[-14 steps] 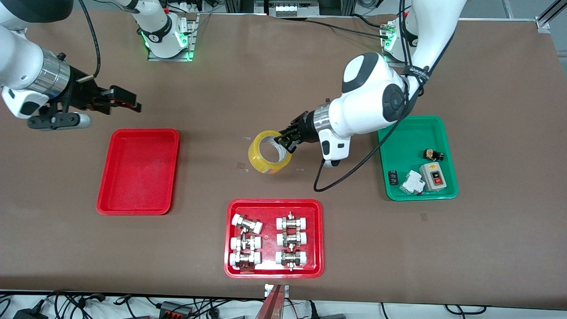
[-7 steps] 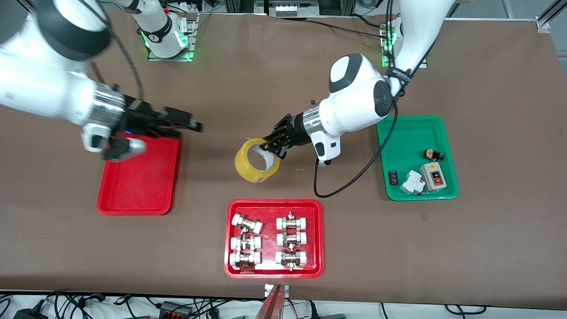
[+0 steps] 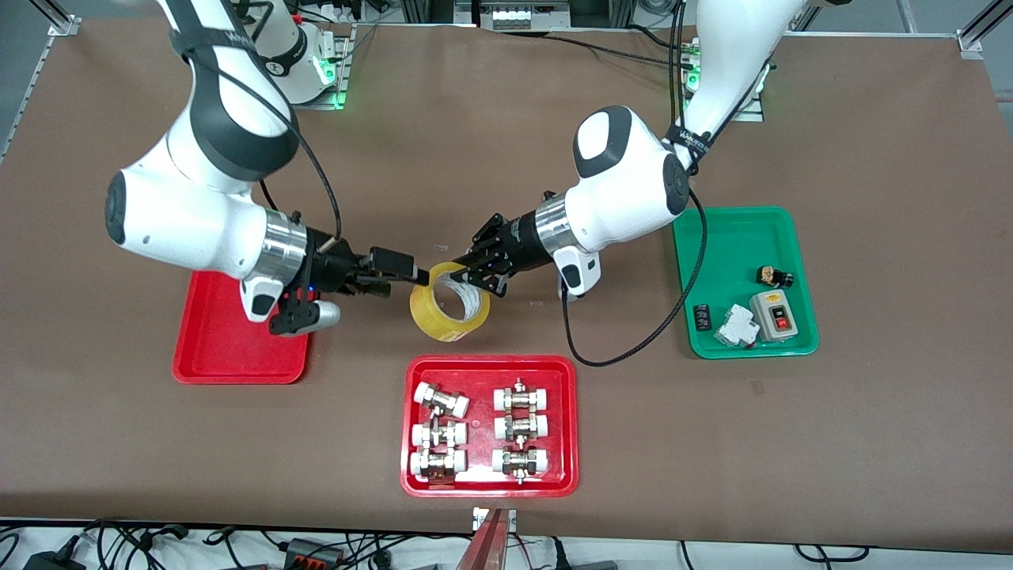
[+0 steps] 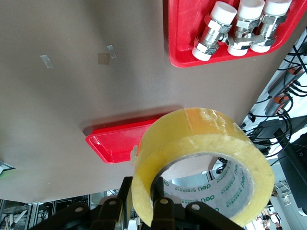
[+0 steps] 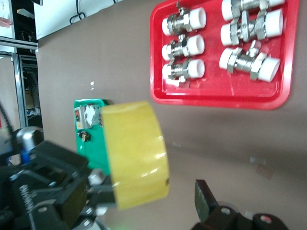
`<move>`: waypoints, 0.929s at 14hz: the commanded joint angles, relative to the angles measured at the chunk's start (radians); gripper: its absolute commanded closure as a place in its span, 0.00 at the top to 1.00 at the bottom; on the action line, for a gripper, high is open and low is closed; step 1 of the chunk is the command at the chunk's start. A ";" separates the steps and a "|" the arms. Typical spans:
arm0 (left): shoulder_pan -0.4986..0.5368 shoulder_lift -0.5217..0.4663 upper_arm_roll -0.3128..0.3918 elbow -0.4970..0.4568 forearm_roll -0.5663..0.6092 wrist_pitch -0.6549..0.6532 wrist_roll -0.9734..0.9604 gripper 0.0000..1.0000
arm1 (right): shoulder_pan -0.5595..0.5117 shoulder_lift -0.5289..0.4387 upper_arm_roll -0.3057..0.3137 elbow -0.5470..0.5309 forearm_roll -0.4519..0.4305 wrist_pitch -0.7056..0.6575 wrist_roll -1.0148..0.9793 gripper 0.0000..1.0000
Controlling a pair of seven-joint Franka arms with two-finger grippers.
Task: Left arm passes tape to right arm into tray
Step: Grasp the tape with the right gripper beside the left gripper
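Tape (image 3: pixel 449 309): translucent yellow ring

The brown, matte-covered desk (image 3: pixel 886 443) carries three plastic trays directly on its surface: a plain red rectangular tray with rounded corners and a low rim (image 3: pixel 207 358) toward the right arm's end, a green rectangular tray (image 3: pixel 724 249) toward the left arm's end, and a second red tray holding white-capped metal fittings (image 3: pixel 566 427), which sits nearer the front camera than the other two, between them. A few small pale scraps of tape (image 4: pixel 46 61) are stuck flat to the desk's bare middle.
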 commanded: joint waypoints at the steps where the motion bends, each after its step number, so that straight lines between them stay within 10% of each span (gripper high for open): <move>1: -0.003 0.010 -0.001 0.035 -0.022 0.002 -0.005 0.01 | 0.005 0.042 0.020 0.030 0.028 0.058 -0.041 1.00; 6: -0.007 0.012 -0.001 0.036 -0.023 0.006 -0.014 0.01 | 0.003 0.043 0.033 0.028 0.028 0.086 -0.038 0.99; 10: -0.004 0.012 -0.001 0.039 -0.048 0.006 -0.019 0.04 | 0.003 0.040 0.033 0.030 0.028 0.087 -0.041 0.20; 13: -0.007 0.012 -0.001 0.039 -0.048 0.006 -0.019 0.14 | 0.003 0.040 0.034 0.037 0.029 0.086 -0.030 0.00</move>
